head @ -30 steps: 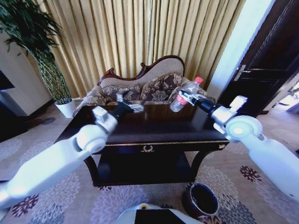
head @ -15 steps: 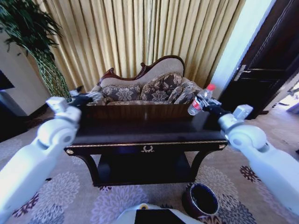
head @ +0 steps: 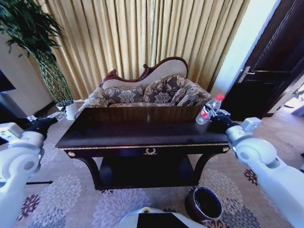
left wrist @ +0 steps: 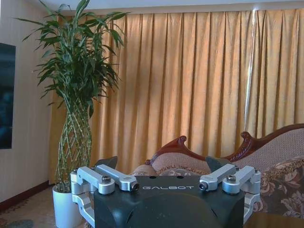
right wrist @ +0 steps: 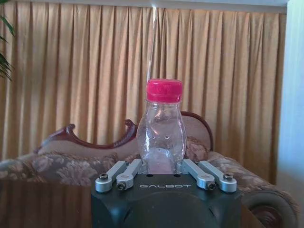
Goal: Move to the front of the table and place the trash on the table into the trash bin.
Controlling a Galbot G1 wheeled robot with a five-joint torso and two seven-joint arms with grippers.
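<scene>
Clear plastic bottle [head: 209,109] with red cap, held in the right gripper [head: 214,115] above the table's [head: 142,135] right edge.
Dark round trash bin [head: 204,204] stands on the carpet below the table's front right corner.

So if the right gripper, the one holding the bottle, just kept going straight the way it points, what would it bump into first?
Most likely the sofa. The right gripper, shut on the bottle, faces the sofa's back with curtains behind; nothing nearer shows, though depth is hard to judge.

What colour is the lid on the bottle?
Bright pinkish red; the bottle cap shows best in the right wrist view.
</scene>
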